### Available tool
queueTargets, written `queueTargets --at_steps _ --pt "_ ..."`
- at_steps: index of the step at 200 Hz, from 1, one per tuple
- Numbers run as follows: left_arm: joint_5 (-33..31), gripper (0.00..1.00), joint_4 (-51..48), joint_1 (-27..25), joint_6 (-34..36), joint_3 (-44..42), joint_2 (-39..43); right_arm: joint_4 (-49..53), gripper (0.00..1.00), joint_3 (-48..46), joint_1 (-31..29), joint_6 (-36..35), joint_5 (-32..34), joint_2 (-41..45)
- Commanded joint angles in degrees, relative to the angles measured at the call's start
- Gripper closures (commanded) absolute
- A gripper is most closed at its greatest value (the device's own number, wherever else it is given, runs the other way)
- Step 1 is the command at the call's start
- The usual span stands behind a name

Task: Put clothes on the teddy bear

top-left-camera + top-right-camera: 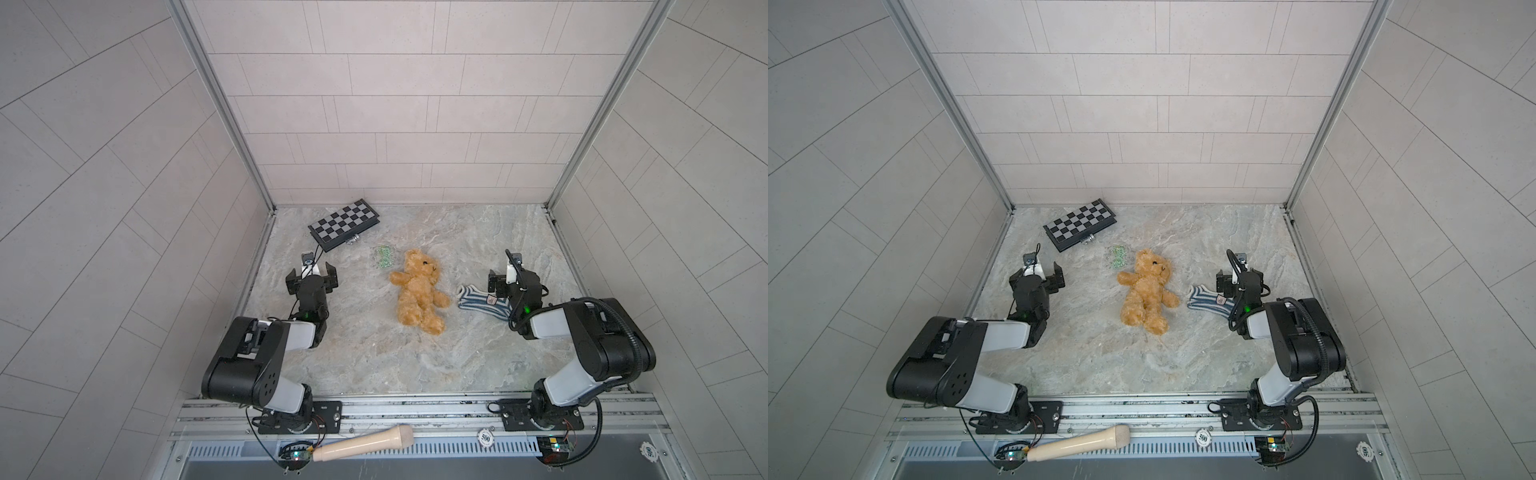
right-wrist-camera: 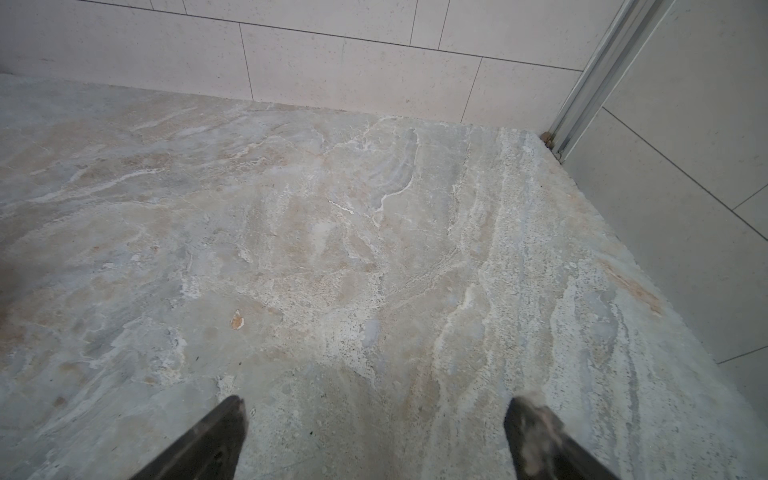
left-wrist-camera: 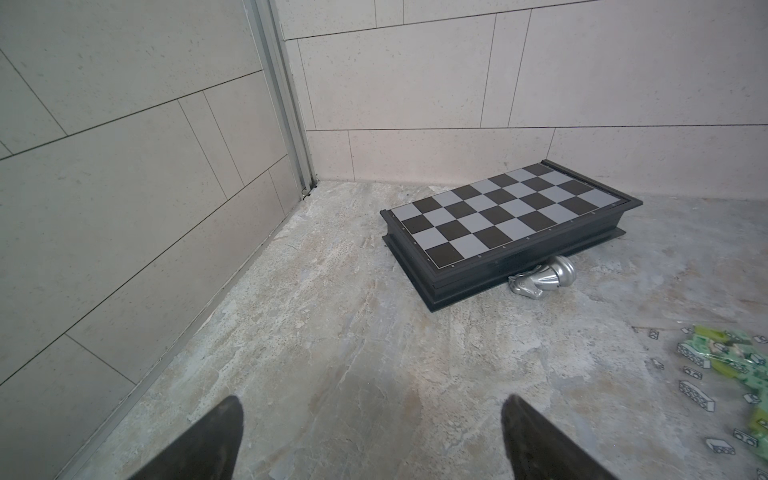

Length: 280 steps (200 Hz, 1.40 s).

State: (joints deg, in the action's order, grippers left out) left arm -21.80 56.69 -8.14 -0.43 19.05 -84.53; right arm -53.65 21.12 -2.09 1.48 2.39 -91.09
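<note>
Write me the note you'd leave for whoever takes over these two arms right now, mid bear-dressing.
The left gripper is open and empty, over bare table near the folded chessboard.
The right gripper is open and empty, over bare table.
The teddy bear lies face up mid-table, undressed.
The striped garment, blue and white, lies crumpled beside the bear on the right arm's side, partly under that arm's wrist.
Done: nothing yet.
Left: pick up the garment and get it onto the bear.
</note>
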Motion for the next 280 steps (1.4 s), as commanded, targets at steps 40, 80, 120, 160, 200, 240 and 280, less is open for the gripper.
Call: queueTargets --at_steps 40,80,120,160,200,240,280 --pt "0.3 0.00 0.3 0.2 -0.3 0.5 0.2 -0.6 0.00 0.6 0.2 -0.7 -0.3 0.1" --pt "0.3 0.00 0.2 0.2 -0.3 0.5 0.3 -0.4 0.00 0.8 0.2 -0.7 -0.2 0.1" --pt "0.2 0.00 0.1 0.2 -0.3 0.7 0.1 -0.3 0.00 0.8 0.1 -0.7 -0.1 0.1" --pt "0.2 0.00 0.0 0.2 -0.2 0.7 0.1 -0.2 0.00 0.9 0.1 -0.6 1.1 0.1" --pt "0.2 0.00 0.0 0.2 -0.3 0.7 0.1 -0.1 0.00 0.8 0.0 -0.6 1.2 0.1" --pt "1.3 0.00 -1.8 0.2 0.1 1.1 1.6 -0.7 0.00 0.0 -1.5 -1.3 4.3 1.4" --pt "1.8 0.00 -13.6 0.2 -0.4 4.2 7.6 3.8 0.00 -2.2 -1.7 -1.1 6.5 10.1"
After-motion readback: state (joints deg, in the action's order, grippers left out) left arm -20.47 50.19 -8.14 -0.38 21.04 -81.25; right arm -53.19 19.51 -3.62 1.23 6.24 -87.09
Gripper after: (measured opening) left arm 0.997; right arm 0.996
